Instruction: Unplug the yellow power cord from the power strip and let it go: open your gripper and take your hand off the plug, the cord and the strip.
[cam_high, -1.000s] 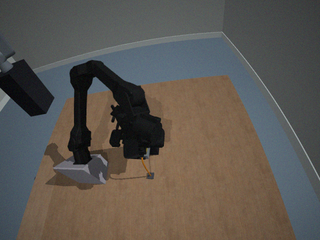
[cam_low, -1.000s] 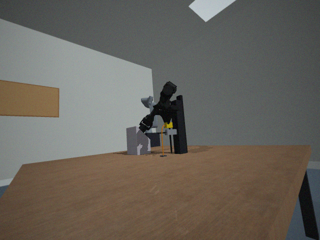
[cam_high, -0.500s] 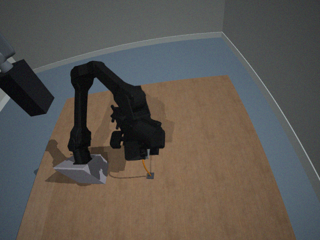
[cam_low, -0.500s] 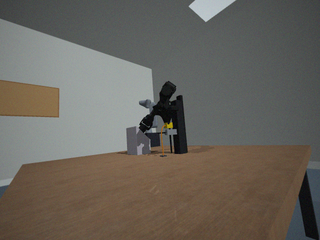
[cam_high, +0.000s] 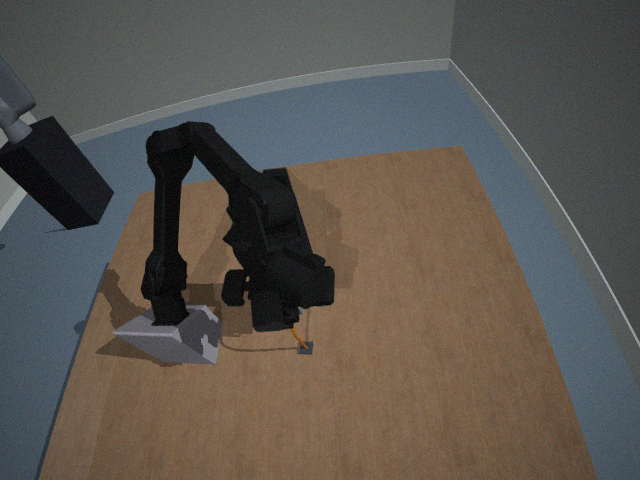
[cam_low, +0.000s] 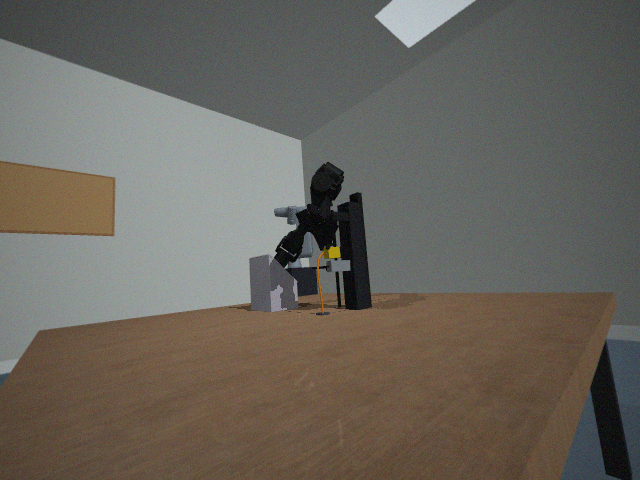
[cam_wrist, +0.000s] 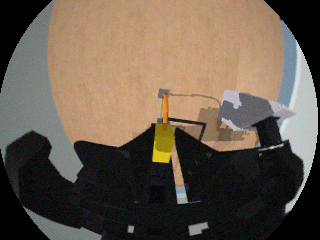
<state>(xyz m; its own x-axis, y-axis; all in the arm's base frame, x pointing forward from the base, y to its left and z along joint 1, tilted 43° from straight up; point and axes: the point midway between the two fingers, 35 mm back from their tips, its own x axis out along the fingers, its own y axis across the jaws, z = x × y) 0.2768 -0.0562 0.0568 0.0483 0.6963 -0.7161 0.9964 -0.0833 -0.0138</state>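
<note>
The gripper (cam_wrist: 162, 160) is squeezed shut on the yellow plug (cam_wrist: 162, 144), and its black fingers press on both sides of it. In the side view the plug (cam_low: 333, 252) sits just above the grey power strip (cam_low: 339, 266); I cannot tell if they touch.

On the left of the wooden table (cam_high: 413, 310) stands a grey block (cam_high: 173, 335), and the black robot arm (cam_high: 165, 217) grows up out of it. The arm bends over and reaches down toward the middle of the table. Under the gripper (cam_high: 289, 322), the thin orange-yellow cord (cam_high: 298, 338) hangs down to a small grey square (cam_high: 305, 348) that lies flat on the wood. In the side view the cord (cam_low: 318, 284) runs almost straight down to that square (cam_low: 322, 313). Just to the right stands a tall black post (cam_low: 355, 253), close beside the strip. Far to the left, off the table, there is a dark box (cam_high: 51, 170).
</note>
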